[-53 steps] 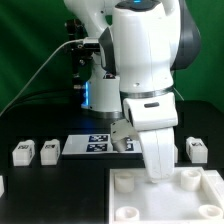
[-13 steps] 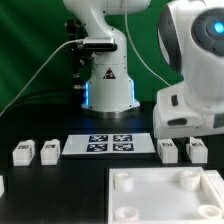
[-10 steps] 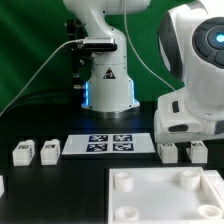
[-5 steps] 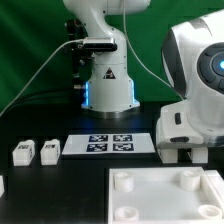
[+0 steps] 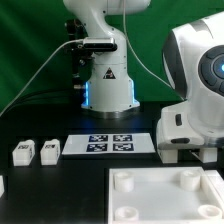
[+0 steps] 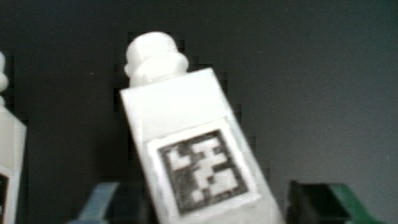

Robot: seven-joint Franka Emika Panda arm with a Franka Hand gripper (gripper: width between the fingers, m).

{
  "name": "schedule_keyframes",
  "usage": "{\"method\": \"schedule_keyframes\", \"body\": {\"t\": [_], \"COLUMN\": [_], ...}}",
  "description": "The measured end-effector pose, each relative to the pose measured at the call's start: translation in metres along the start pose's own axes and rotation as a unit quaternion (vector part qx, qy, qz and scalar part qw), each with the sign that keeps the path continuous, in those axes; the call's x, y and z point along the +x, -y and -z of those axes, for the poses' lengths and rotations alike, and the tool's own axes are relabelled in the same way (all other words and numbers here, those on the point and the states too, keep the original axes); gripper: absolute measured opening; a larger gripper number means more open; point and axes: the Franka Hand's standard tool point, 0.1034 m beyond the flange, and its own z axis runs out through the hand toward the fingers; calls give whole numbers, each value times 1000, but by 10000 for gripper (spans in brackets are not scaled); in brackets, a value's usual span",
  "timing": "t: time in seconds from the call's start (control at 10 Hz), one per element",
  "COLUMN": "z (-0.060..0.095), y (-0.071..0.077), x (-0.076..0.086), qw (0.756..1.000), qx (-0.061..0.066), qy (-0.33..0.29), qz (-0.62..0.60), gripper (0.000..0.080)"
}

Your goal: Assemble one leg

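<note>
In the wrist view a leg, a chunky white block with a black-and-white marker and a rounded peg at its far end, lies between my gripper's two fingers. The jaws stand apart with a gap on each side of it. A second leg shows at the picture's edge. In the exterior view my gripper is down at the table on the exterior view's right, and the hand hides part of the legs there. Two more legs sit at the exterior view's left.
The marker board lies in the middle in front of the robot base. The large white square piece with round corner sockets lies at the front, close below my hand. The table is black.
My arm has come down over the two legs at the exterior view's right. They showed a second ago and the hand now covers part of them. The other parts have not moved.
</note>
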Motion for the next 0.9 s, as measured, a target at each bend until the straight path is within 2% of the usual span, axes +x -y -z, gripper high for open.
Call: {"method": "schedule_keyframes", "body": {"t": [0.9], "z": [2], "y": [-1], "x": [0], "qw": [1000], "qx": [0], "qy": [1], "qz": [1], "gripper": [291]}}
